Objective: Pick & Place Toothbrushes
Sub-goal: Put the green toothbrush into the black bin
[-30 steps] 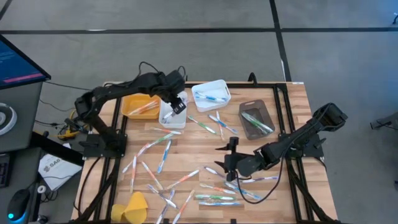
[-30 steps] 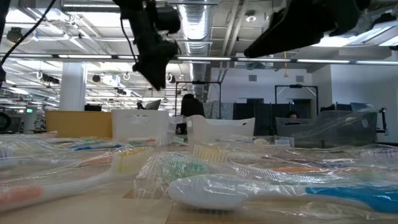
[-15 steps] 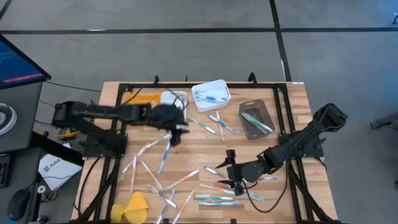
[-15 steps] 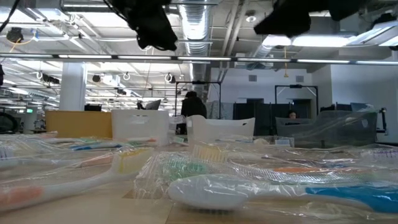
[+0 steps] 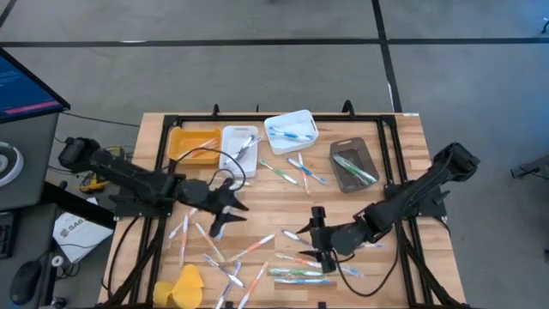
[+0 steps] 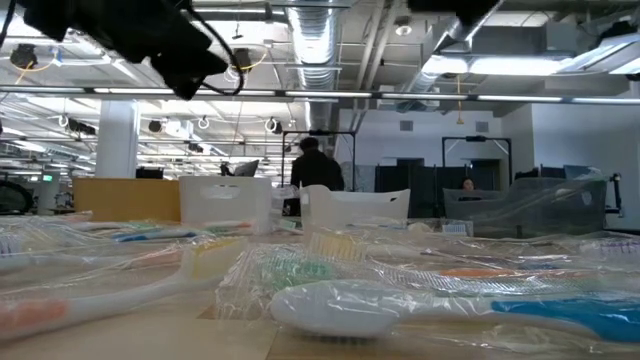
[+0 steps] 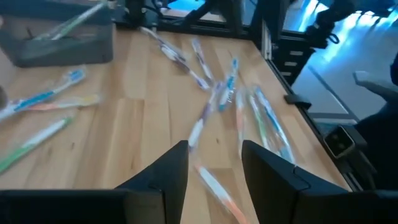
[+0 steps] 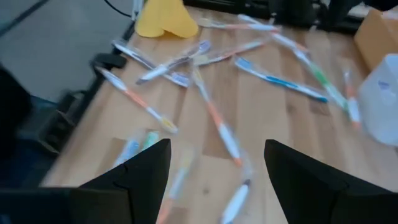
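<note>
Many toothbrushes (image 5: 257,247) in clear wrappers lie flat and scattered on the wooden table (image 5: 403,129). My left gripper (image 5: 230,209) hovers open over the ones at the table's left middle; in the left wrist view nothing sits between the fingers of my left gripper (image 7: 214,149), and toothbrushes (image 7: 205,118) lie ahead of it. My right gripper (image 5: 316,234) hovers open above the toothbrushes (image 8: 217,124) near the table's front middle. In the right wrist view the gap of my right gripper (image 8: 217,146) is wide and bare.
Along the far edge stand an orange bin (image 5: 193,142), two white bins (image 5: 238,148) (image 5: 292,130) and a brown bin (image 5: 352,165), each holding toothbrushes. A yellow lump (image 5: 184,287) lies at the near left corner. Black frame rails (image 5: 390,154) border the table. A person stands in the room behind.
My left gripper has swung from above the white bin at the far edge toward the table's near left, keeping about the same height and tipping up toward level, to a spot over the loose toothbrushes. My right gripper has shifted a little toward the near edge. No toothbrush has moved.
</note>
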Controlling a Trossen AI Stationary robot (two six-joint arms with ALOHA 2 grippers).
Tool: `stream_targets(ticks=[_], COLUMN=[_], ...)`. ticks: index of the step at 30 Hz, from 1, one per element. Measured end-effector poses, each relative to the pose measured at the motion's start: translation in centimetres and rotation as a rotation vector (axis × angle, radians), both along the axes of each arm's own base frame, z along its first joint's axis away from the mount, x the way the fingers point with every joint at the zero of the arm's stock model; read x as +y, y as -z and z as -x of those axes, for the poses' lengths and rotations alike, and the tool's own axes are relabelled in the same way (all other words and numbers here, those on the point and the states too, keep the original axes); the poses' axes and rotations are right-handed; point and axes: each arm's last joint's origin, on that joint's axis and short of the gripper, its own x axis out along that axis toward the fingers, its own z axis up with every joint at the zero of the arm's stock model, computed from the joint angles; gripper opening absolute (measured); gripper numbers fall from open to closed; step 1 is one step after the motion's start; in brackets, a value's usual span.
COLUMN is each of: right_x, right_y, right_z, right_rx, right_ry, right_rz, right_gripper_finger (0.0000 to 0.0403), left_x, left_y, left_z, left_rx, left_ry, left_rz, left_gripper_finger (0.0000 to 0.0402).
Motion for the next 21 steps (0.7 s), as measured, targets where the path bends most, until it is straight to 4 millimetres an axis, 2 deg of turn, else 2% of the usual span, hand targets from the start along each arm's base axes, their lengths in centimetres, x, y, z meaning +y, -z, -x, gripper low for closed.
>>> stream_targets(ticks=[2, 5, 9, 13, 17, 21], right_x=[0.8, 2.6, 5.0, 6.7, 7.3, 6.8], right_y=[-1.3, -1.9, -1.6, -0.9, -0.4, 0.2], right_z=[-0.5, -1.3, -3.2, -5.4, -7.7, -9.2], right_rx=[0.028, 0.096, 0.276, 0.47, 0.592, 0.669], right_ry=[-0.011, -0.036, -0.074, -0.073, -0.103, -0.163], right_rz=[-0.02, 0.024, 0.075, 0.132, 0.119, 0.028], right_gripper_finger=[0.0254, 0.0254, 0.0254, 0.0254, 0.0254, 0.0254], left_x=[-0.1, -0.1, 0.0, 0.0, 0.0, 0.0], left_y=[0.8, 1.2, 1.3, 1.3, 1.2, 1.2], left_z=[0.6, 1.0, 1.2, 1.1, 1.1, 1.1], left_rx=[-0.009, -0.044, -0.08, -0.088, -0.091, -0.097], left_ry=[0.012, 0.016, 0.014, 0.014, 0.015, 0.015], left_rz=[0.006, 0.017, 0.027, 0.028, 0.028, 0.03], left_gripper_finger=[0.0145, 0.0145, 0.0145, 0.0145, 0.0145, 0.0145])
